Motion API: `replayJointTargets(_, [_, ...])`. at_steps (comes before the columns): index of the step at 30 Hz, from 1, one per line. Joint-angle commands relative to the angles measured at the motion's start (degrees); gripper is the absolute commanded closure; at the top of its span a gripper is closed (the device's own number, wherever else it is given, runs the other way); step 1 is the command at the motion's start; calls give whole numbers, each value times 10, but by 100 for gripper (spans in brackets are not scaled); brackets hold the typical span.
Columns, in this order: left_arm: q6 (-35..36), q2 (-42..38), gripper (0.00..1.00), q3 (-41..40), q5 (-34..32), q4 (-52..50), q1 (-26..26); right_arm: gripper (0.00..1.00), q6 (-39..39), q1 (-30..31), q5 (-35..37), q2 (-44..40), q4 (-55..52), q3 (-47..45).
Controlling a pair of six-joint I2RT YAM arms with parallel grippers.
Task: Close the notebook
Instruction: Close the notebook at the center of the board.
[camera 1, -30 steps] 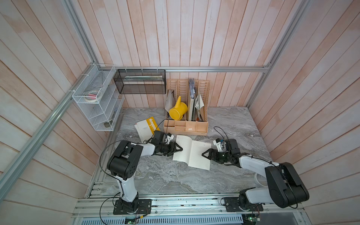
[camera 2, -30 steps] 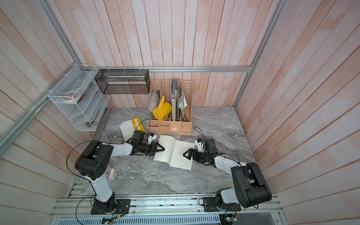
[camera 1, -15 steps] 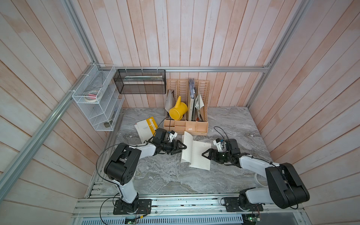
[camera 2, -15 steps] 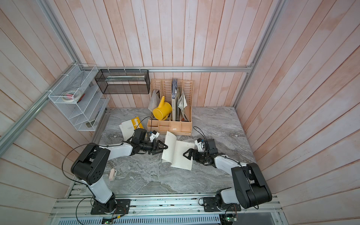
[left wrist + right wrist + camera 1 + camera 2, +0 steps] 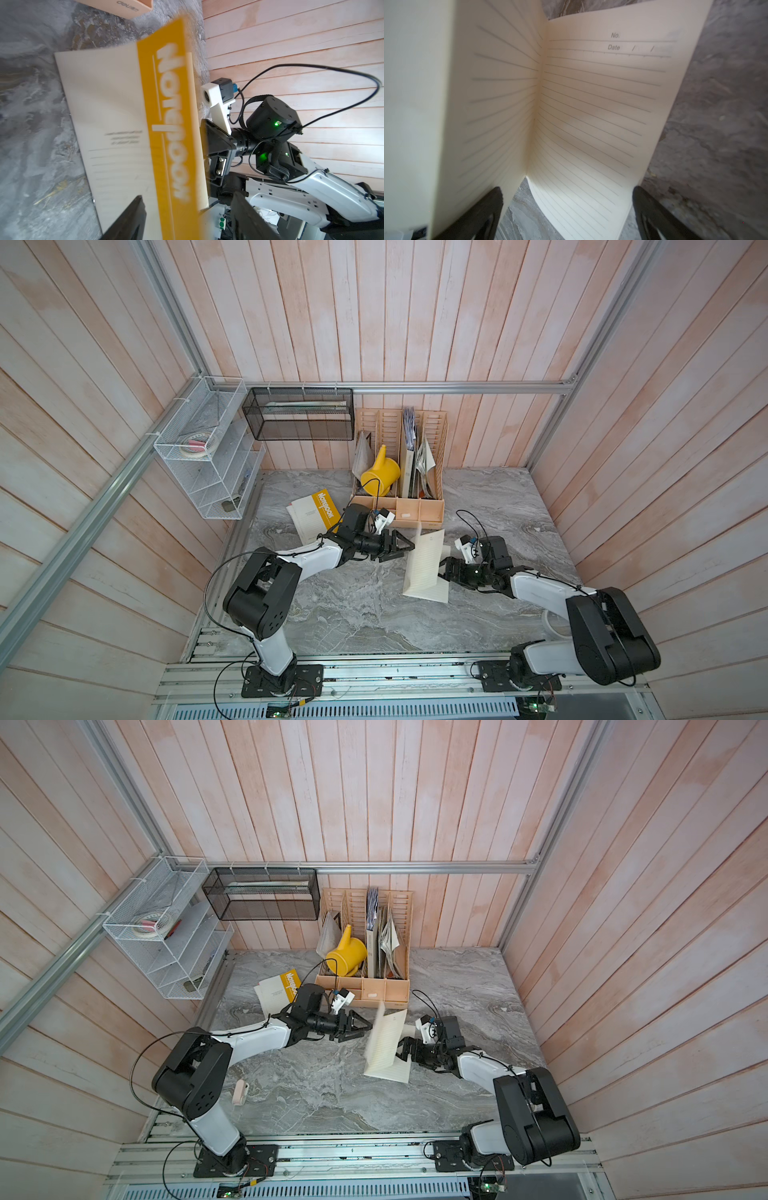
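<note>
On the left wall: wire rack (image 5: 208,464). Black mesh basket (image 5: 299,418) hangs beside it on the back wall.

Table (image 5: 353,614), back-left area: second notebook (image 5: 311,514), closed, lying flat, yellow band up. The left arm crosses its near corner in both top views.

Back edge, middle: organizer (image 5: 419,510) with papers upright in its slots. A yellow can (image 5: 380,477) sits in its left slot.

Left gripper (image 5: 407,548): raised over the table, pointing right, tips just beside the notebook's raised half. Left wrist view shows the jaws partly open with nothing clamped. Contact with the cover: cannot tell.

Notebook (image 5: 424,564): middle of the table, a little toward the right edge, half open in an L. Its left half stands nearly upright and its right half lies flat on the table. The cover (image 5: 124,124) on the raised half faces the left gripper, cream with a yellow band along the free edge, and is blurred in the left wrist view. The ruled pages (image 5: 591,104) face the right gripper.

Right gripper (image 5: 445,572): low at the notebook's right edge, pointing left into the open L. Jaws wide, and the fingers (image 5: 483,214) straddle the lower edge of the pages. No clamp visible. Whether a finger presses the flat page: cannot tell.
</note>
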Motion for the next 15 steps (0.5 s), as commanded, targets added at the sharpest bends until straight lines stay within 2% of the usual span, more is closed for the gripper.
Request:
replayJointTargets(1, [-14, 8, 31, 19, 2, 7, -11, 2, -5, -1, -8, -11, -13, -4])
replayJointTargets(15, [-36, 36, 31, 25, -1, 49, -28, 2, -9, -2, -8, -19, -25, 4])
